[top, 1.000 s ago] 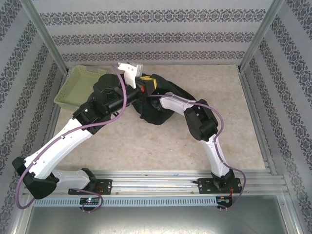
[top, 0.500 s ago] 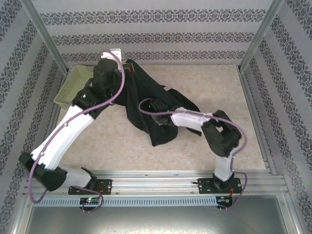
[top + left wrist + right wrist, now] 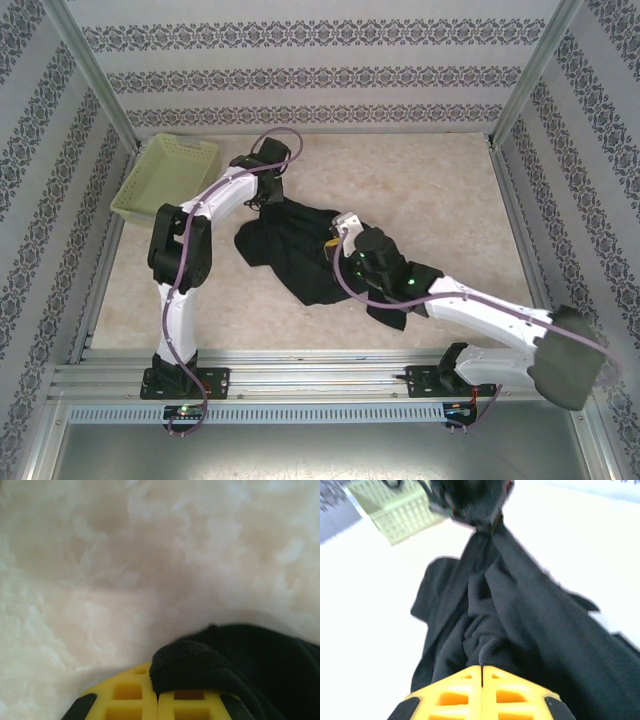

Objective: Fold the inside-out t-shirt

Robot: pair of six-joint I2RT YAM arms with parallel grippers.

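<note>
The inside-out t-shirt [image 3: 290,250] is a crumpled black heap mid-table, drawn into a ridge between both grippers. My left gripper [image 3: 266,200] is at its far left corner, low over the table, shut on a fold of the t-shirt [image 3: 190,665]; its yellow fingers [image 3: 125,700] meet with fabric bulging above them. My right gripper [image 3: 340,235] sits at the shirt's right side, shut on another bunched fold [image 3: 487,655]. In the right wrist view the t-shirt [image 3: 520,605] stretches up to the left gripper [image 3: 475,510].
The pale yellow-green lattice basket [image 3: 165,175] stands at the back left corner, also in the right wrist view [image 3: 395,510]. Bare beige tabletop [image 3: 430,190] lies right of and behind the shirt. Patterned walls and metal posts enclose the table.
The left gripper came down from high at the back to table level, lowering the shirt. The right arm swung toward the front right, its gripper staying on the shirt.
</note>
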